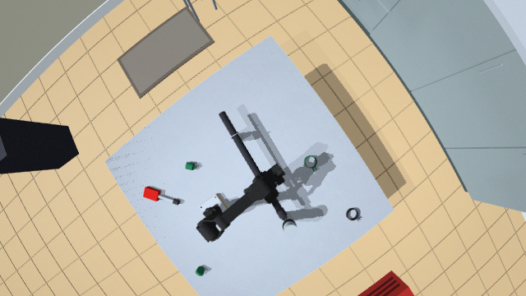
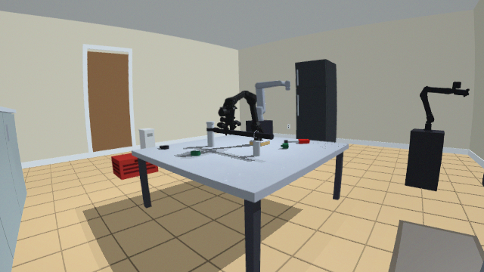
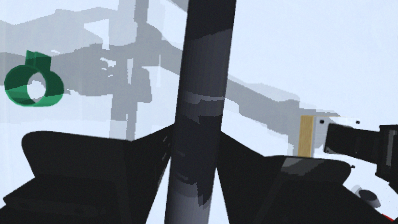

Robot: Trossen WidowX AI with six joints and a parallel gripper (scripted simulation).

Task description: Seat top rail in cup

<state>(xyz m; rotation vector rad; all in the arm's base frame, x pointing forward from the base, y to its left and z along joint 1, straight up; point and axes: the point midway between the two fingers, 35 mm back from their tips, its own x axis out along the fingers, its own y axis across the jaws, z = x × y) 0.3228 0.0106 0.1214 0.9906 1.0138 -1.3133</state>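
The dark rail (image 1: 242, 145) (image 2: 243, 134) (image 3: 205, 75) runs nearly level through the loop cap (image 1: 240, 135) on the short white post (image 2: 256, 149). Its far end reaches the dark rail-end cup (image 1: 281, 213) beside the big white post (image 1: 290, 225) (image 2: 210, 140). Rail and cup look in line and meet, but how deep the cut end sits cannot be told. The band is up near the post cap (image 2: 210, 122). My gripper (image 3: 195, 130) is shut on the rail, between the two posts and nearer the big one; the arm hides the fingertips in the top view.
A green ring clamp (image 1: 311, 162) (image 2: 195, 153) (image 3: 34, 86) and a black ring clamp (image 1: 352, 214) (image 2: 164, 146) lie on the table beyond the rail. Green pieces (image 1: 190, 165) (image 1: 200, 270), a red-handled tool (image 1: 152, 193) and a wood-edged white piece (image 1: 209, 201) lie on the arm's base side.
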